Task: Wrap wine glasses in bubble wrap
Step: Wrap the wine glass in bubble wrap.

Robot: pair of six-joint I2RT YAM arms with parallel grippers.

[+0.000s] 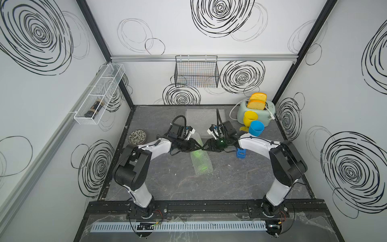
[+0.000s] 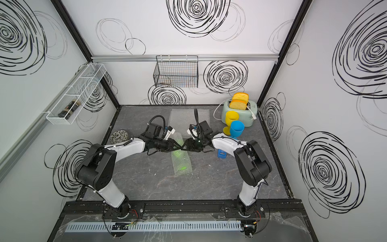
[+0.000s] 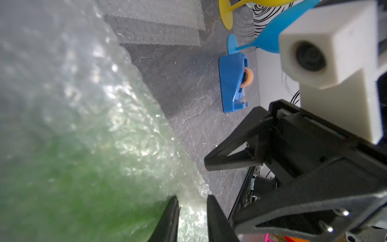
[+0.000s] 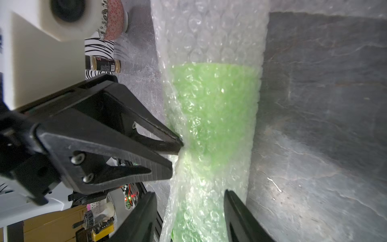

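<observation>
The lime green wine glass lies mid-table, rolled inside bubble wrap; both top views show the roll. My left gripper is part open at the roll's side, and from the right wrist its fingertips show apart there. My right gripper stands open astride the roll, its fingers clear of the film. The tips of the left gripper and the right gripper nearly meet. The yellow glass and the blue glass stand at the back right. A spare sheet lies behind.
A blue tape dispenser sits under the right arm. At the back right stands a toaster with toast, and a patterned bowl sits at the left. A wire basket hangs on the back wall and a white rack on the left wall.
</observation>
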